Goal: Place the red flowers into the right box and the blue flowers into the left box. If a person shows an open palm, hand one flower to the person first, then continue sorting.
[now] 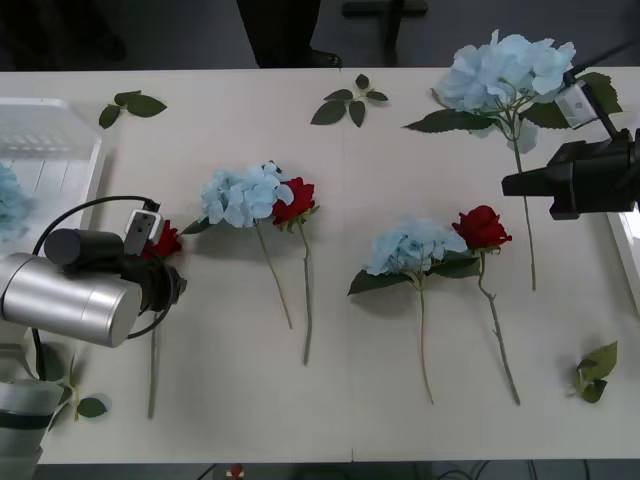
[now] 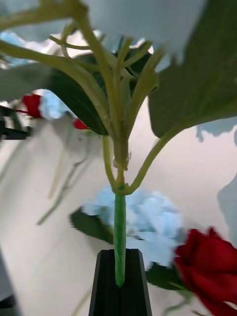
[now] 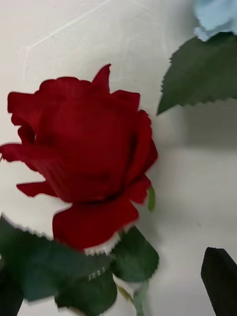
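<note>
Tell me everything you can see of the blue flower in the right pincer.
The blue flower is a fluffy pale-blue fabric-like cluster with broad dark green leaves and a thin green stem. The right pincer, black-fingered, is shut on the stem just below where it branches. Its head sits at the far right of the table, stem trailing toward the robot.

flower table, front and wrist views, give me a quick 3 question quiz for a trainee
1. True or false: the right gripper is shut on a blue flower's stem.
2. Which flower lies just below the left gripper? A) a red rose B) a blue flower C) a loose leaf
3. Fill in: the left box already holds a ___ flower.

Key: 1 true; 2 A; 3 blue
</note>
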